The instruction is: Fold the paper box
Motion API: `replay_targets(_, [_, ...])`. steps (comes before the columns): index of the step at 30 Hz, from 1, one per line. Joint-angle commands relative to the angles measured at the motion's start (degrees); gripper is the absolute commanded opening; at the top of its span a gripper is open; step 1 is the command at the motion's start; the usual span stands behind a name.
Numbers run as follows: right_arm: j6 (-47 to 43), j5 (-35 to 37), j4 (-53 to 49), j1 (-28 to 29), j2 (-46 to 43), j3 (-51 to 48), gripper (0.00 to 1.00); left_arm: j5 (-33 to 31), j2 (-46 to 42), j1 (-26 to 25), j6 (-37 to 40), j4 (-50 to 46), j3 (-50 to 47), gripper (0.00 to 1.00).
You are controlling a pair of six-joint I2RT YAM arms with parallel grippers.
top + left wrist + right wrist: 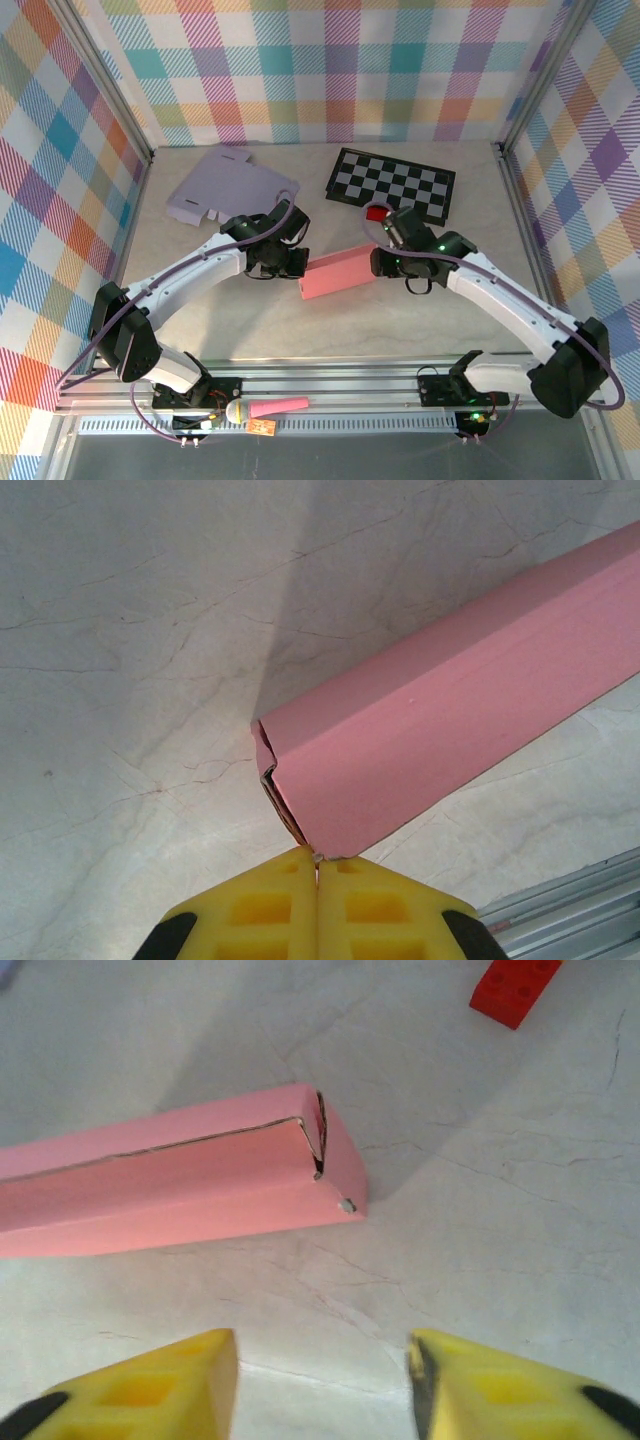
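The paper box point(335, 273) is a long pink folded tube lying on the marble table top, slanting up to the right. In the left wrist view its left end point(450, 730) shows a loosely tucked flap. My left gripper point(318, 858) is shut, its yellow fingertips touching the lower corner of that end; from above it point(295, 262) sits at the box's left end. My right gripper point(322, 1360) is open and stands a short way back from the box's right end point(170, 1185), nothing between its fingers point(170, 1390). From above it point(380, 262) is beside that end.
A flat lavender cardboard blank point(228, 185) lies at the back left. A black-and-white checkered mat point(392, 185) lies at the back right, with a red brick point(376, 213) point(515, 988) at its near edge. The metal rail point(570, 910) runs along the near edge.
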Motion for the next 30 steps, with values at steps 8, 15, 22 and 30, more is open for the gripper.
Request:
replay_targets(8, [48.9, -7.7, 11.8, -4.5, -4.8, -3.7, 0.72, 1.1, 0.2, -0.7, 1.2, -1.4, -0.6, 0.00])
replay_targets(15, [63.5, -11.8, 24.8, -7.7, -2.2, -11.7, 0.72, 0.9, 0.4, -0.9, 1.2, -1.4, -0.2, 0.00])
replay_targets(22, [64.2, -13.6, 29.4, -8.8, -0.2, -14.5, 0.60, 1.1, 0.9, -0.9, 1.3, -1.5, 0.5, 0.00])
replay_targets(30, [63.2, -14.7, 28.3, -9.0, -0.2, -17.7, 0.40, 1.3, 0.7, -1.0, 0.7, -1.7, 0.9, 0.00])
